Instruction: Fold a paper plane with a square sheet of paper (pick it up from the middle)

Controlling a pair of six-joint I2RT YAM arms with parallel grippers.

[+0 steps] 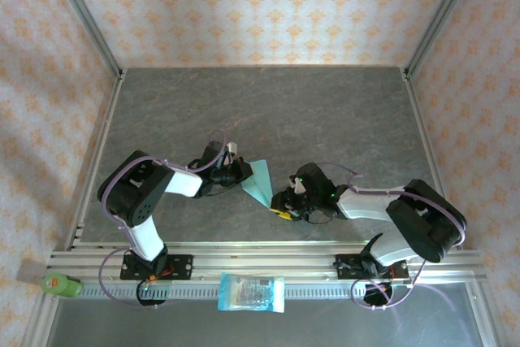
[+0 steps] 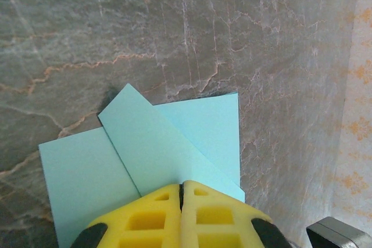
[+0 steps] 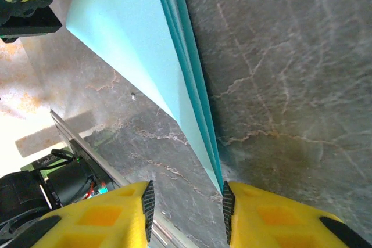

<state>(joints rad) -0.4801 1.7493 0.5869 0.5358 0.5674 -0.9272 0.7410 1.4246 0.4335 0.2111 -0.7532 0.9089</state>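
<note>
The light teal-blue paper [image 1: 262, 180] lies mid-table, folded into a pointed shape with stacked layers. In the left wrist view the paper [image 2: 168, 143] shows a diagonal flap folded over a wider layer. My left gripper [image 2: 182, 193] is shut, its yellow fingertips pressed together on the paper's near edge; from above the left gripper [image 1: 244, 171] is at the paper's left side. My right gripper [image 3: 186, 207] stands open low over the table. The paper's narrow tip [image 3: 218, 175] reaches the inner pad of its right finger [image 3: 279, 225]. From above, the right gripper [image 1: 283, 205] sits just below-right of the paper.
A blue-and-white printed packet [image 1: 252, 292] lies on the front rail between the arm bases. A green object [image 1: 61, 284] sits at the rail's left end. Metal frame posts and patterned walls border the grey stone-look table [image 1: 325, 111].
</note>
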